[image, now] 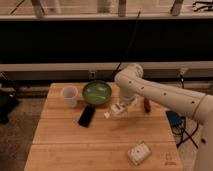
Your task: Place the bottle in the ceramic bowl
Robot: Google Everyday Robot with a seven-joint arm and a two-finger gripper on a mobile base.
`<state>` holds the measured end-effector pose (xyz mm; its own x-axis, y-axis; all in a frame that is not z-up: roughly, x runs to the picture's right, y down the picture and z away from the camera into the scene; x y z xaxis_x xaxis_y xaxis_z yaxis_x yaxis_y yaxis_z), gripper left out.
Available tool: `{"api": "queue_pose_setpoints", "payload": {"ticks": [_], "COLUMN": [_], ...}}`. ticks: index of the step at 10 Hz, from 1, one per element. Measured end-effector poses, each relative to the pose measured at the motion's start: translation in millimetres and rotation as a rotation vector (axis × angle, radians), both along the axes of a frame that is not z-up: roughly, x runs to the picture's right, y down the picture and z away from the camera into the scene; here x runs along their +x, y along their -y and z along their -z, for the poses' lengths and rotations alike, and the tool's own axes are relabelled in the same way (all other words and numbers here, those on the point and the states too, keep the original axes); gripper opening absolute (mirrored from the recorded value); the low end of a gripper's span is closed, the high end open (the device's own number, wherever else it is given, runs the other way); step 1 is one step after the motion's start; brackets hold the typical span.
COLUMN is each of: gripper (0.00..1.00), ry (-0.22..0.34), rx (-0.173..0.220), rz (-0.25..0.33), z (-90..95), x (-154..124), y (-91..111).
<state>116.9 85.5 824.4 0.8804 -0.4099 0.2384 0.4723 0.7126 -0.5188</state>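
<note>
The bottle (115, 110) is held tilted just above the wooden table (60, 145), its narrow end pointing down and to the left, just right of the ceramic bowl (97, 93) and outside it. It is pinched by the gripper (121, 106), whose fingers are pressed together on it at the end of the white arm (165, 95) reaching in from the right. The green bowl is seen near the table's far edge. A translucent cup (69, 95) is placed left of the bowl, and a black phone (86, 115) lies in front of it. A white packet (139, 152) lies near the front right corner, well apart from the bowl.
</note>
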Motion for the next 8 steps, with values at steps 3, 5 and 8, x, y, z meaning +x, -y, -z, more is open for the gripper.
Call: {"api": "queue_pose_setpoints", "payload": {"ticks": [3, 5, 8], "gripper": [0.00, 0.00, 0.00], "ry": [0.016, 0.037, 0.060], "rx": [0.014, 0.021, 0.038], "rz": [0.011, 0.032, 0.035], "z": [-19.1, -28.3, -40.9], "x": [-17.9, -39.9, -57.8], "y": [24.4, 31.4, 39.5]}}
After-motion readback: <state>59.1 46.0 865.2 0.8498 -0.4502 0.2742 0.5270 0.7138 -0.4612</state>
